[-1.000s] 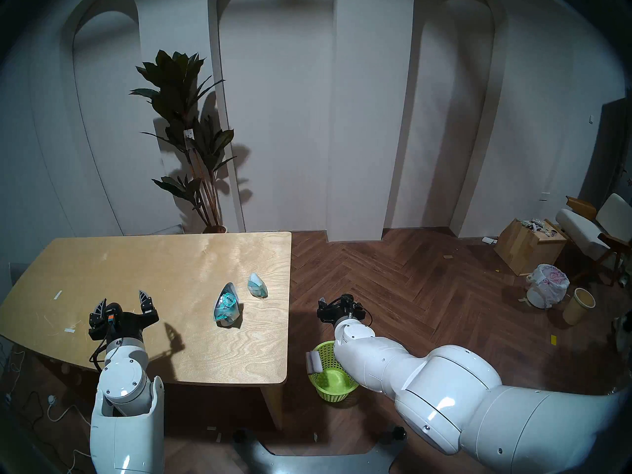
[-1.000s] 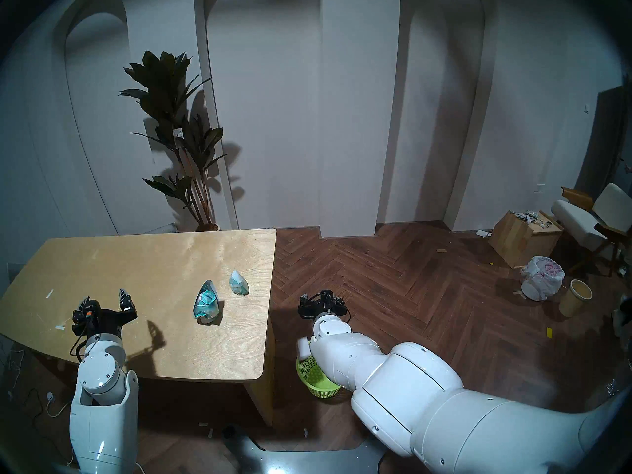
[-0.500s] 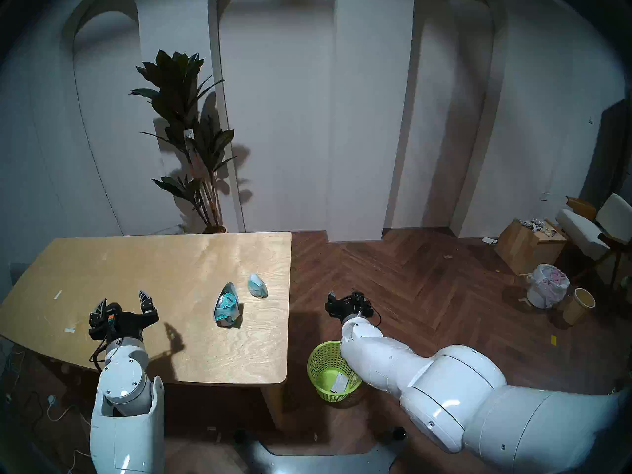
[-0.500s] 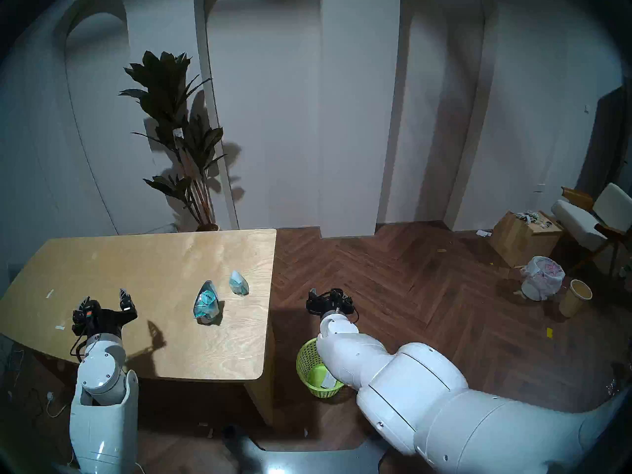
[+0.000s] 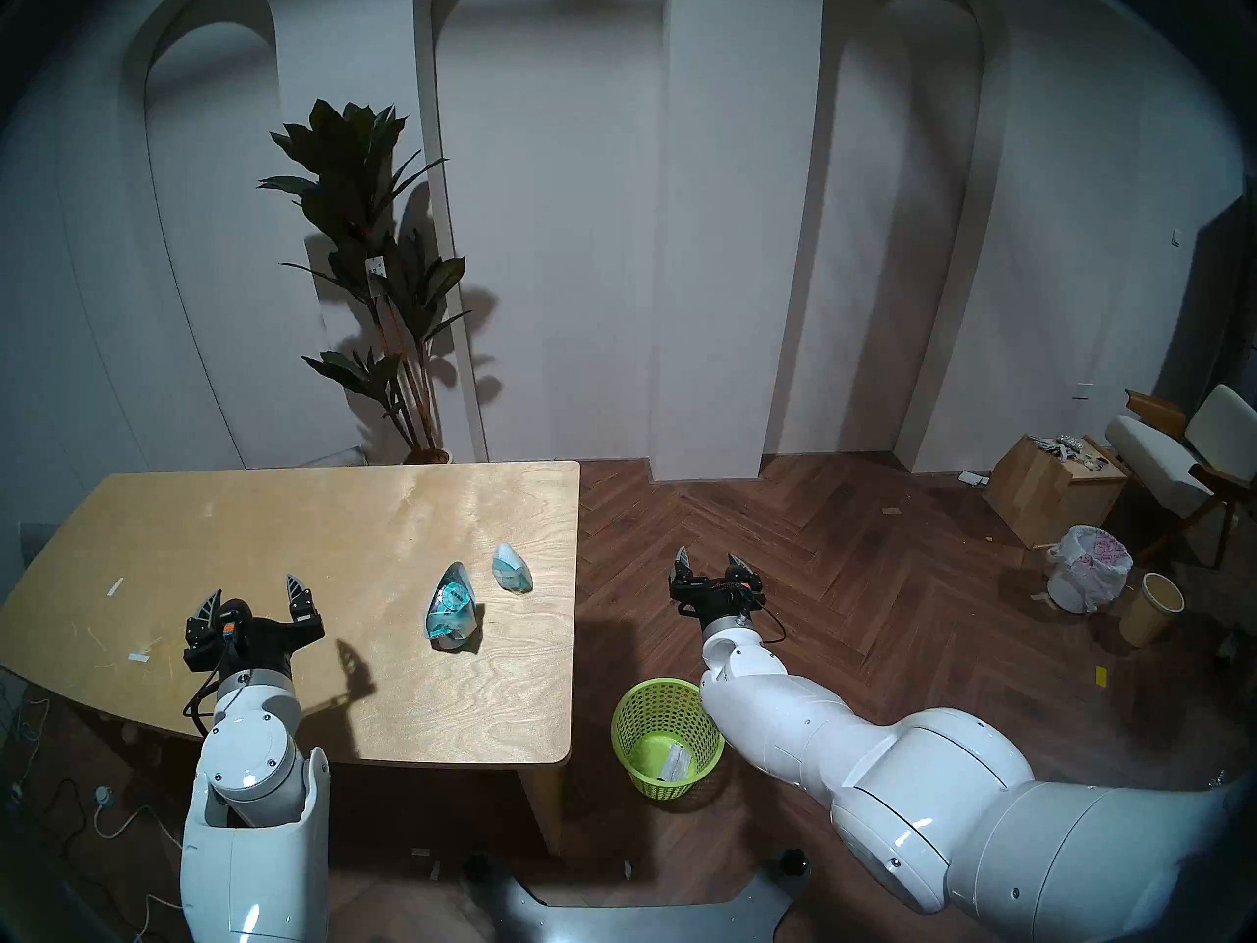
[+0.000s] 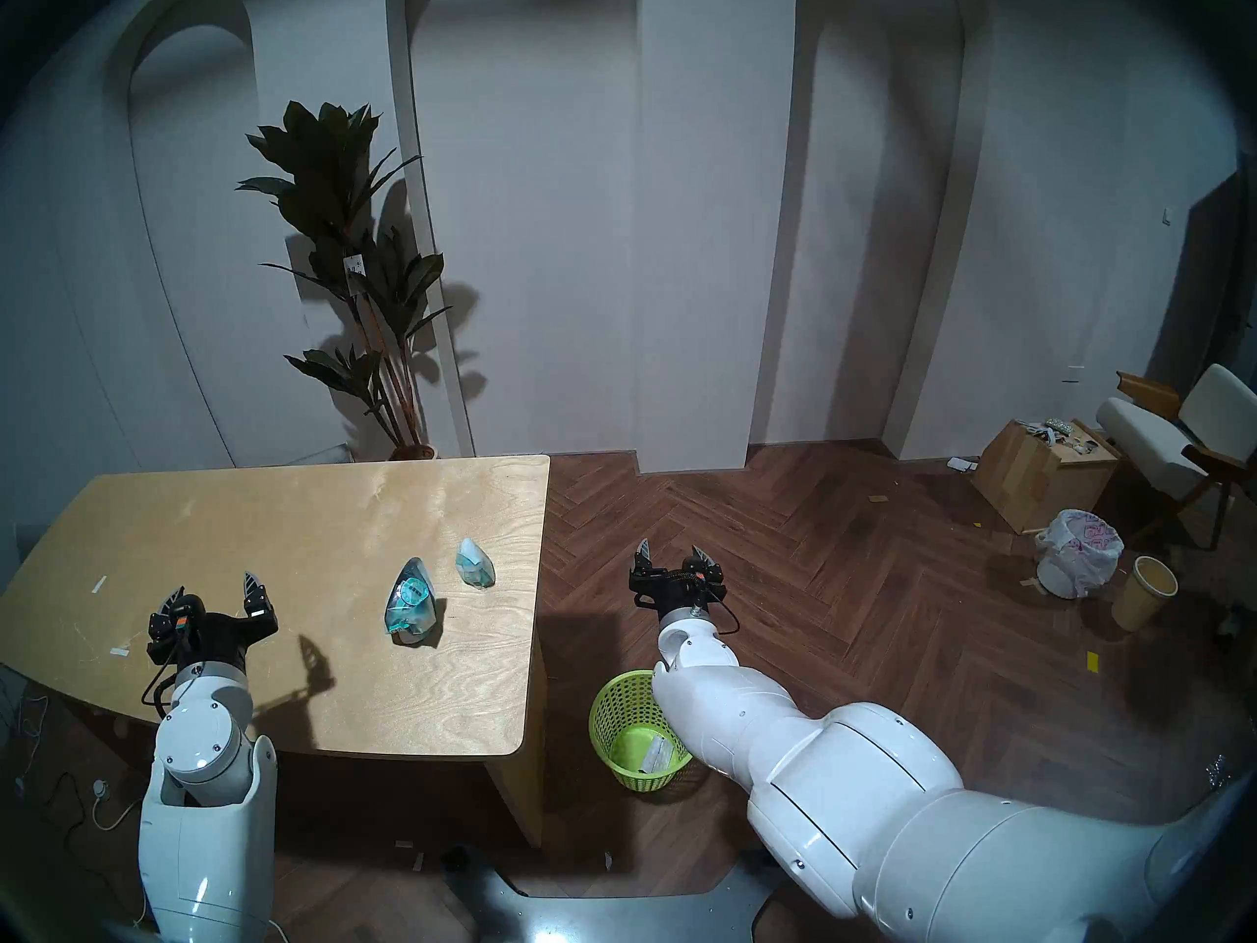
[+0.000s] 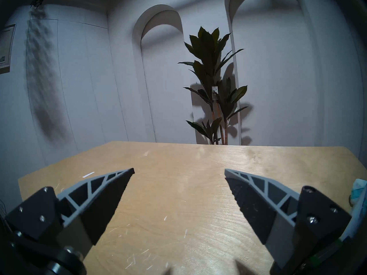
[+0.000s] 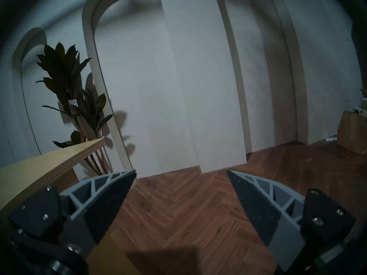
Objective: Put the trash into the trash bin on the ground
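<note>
The lime-green mesh trash bin (image 5: pixel 653 710) (image 6: pixel 615 707) stands on the floor by the table's right edge. A flat white packet (image 5: pixel 673 761) (image 6: pixel 655 751) lies inside it. Two clear-and-teal wrappers lie on the table, the bigger wrapper (image 5: pixel 450 608) (image 6: pixel 410 603) near the right side and the smaller wrapper (image 5: pixel 511 567) (image 6: pixel 474 562) beyond it to the right; a wrapper's edge (image 7: pixel 358 193) shows in the left wrist view. My left gripper (image 5: pixel 253 593) (image 6: pixel 214 589) (image 7: pixel 179 171) is open and empty over the table's left part. My right gripper (image 5: pixel 711 560) (image 6: pixel 673 552) (image 8: pixel 181 174) is open and empty above the floor beyond the bin.
The wooden table (image 5: pixel 272 513) has a right edge (image 8: pixel 83 151) close to my right gripper. A potted plant (image 5: pixel 381 275) stands behind it. At far right stand a white bagged bucket (image 5: pixel 1088 567), a tan cardboard cylinder (image 5: pixel 1153 608), a wooden box (image 5: pixel 1047 492) and a chair (image 5: pixel 1183 452).
The white packet fell from beside the bin's rim into the bin. My right gripper rose and moved right, away from the bin, tilting up. My left gripper shifted slightly forward and right.
</note>
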You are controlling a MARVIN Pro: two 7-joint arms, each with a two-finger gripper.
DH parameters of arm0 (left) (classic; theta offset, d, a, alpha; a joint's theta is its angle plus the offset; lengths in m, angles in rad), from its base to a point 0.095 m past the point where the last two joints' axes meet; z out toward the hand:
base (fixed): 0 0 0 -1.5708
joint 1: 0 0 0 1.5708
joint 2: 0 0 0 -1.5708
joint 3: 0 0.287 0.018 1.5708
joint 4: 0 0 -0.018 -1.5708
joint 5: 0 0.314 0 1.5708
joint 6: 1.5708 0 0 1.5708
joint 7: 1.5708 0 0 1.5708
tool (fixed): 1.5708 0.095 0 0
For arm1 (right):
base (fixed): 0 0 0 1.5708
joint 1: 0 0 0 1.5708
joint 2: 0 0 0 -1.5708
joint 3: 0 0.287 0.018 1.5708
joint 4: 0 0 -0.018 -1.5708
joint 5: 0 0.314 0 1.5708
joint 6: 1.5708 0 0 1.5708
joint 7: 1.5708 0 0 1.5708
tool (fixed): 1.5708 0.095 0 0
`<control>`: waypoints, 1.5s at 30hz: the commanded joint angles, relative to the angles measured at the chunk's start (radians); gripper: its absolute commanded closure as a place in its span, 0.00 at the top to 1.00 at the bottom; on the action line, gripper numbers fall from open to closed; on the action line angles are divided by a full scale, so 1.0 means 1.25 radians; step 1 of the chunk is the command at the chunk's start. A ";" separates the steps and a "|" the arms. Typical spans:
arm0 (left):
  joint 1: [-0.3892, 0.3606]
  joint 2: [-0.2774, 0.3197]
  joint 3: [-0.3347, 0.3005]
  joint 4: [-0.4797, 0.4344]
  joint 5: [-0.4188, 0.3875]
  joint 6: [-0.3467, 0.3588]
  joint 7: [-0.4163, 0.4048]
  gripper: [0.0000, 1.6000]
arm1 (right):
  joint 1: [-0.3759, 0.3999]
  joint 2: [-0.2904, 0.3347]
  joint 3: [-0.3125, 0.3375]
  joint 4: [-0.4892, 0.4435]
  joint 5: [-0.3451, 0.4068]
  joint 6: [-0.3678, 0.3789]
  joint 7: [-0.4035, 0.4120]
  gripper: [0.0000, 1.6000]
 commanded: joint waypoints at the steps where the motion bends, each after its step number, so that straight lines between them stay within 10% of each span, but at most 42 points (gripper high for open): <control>1: -0.032 0.015 0.041 -0.021 0.011 0.005 -0.022 1.00 | 0.017 0.084 0.012 -0.030 -0.008 -0.053 -0.006 1.00; 45: -0.031 -0.003 0.148 -0.099 -0.103 0.182 -0.137 1.00 | -0.130 0.278 0.063 -0.127 -0.041 -0.147 0.003 1.00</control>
